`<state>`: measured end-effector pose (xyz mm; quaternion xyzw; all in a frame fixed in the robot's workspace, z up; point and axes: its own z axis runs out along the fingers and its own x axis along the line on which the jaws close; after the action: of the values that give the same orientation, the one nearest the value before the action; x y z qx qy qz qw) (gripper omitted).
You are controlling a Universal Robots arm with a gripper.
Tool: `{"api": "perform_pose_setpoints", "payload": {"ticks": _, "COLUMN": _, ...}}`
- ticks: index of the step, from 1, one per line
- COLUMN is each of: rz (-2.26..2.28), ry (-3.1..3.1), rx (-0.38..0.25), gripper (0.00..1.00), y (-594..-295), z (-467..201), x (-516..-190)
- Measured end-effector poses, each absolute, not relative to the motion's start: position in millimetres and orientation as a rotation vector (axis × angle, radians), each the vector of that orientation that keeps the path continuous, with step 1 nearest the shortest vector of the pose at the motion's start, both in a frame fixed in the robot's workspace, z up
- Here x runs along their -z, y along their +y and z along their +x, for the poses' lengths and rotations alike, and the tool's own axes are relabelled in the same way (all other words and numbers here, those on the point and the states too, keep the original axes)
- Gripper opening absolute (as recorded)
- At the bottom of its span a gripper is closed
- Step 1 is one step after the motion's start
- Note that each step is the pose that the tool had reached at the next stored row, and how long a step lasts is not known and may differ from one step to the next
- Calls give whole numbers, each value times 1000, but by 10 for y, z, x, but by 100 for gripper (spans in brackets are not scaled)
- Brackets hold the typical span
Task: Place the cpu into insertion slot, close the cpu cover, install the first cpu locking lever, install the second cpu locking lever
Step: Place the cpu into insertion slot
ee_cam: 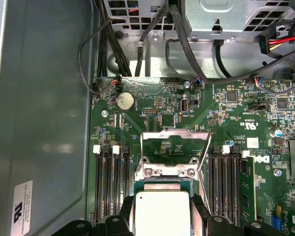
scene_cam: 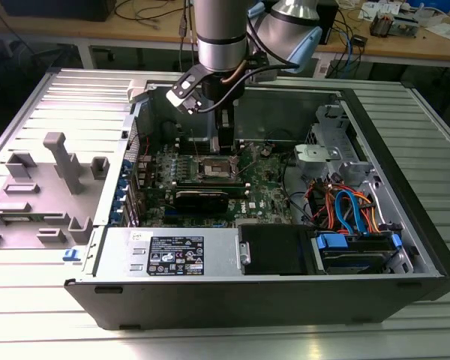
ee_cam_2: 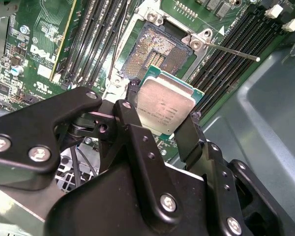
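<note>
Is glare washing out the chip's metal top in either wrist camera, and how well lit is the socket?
First wrist view: glare bleaches the small square silver-grey cpu almost white. Second wrist view: its top is evenly lit with a soft sheen, and the square dark-centred insertion slot beyond it shows plainly. Exterior view: the slot looks dark beneath the arm.

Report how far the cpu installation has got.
Done: the cpu is picked up, but nothing is seated. In hand: the gripper grips the cpu close to the empty insertion slot. Left: the cpu cover stands open and a locking lever sticks out unlatched, so placing, closing and both levers remain.
</note>
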<state>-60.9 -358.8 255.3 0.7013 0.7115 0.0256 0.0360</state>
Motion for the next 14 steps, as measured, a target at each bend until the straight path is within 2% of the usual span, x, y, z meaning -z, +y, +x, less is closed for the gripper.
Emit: {"api": "perform_pose_setpoints", "payload": {"ticks": 14, "rz": 2154, "ry": 2185, "rx": -79, "gripper": 54, "y": -3588, "z": -629, "x": -2426}}
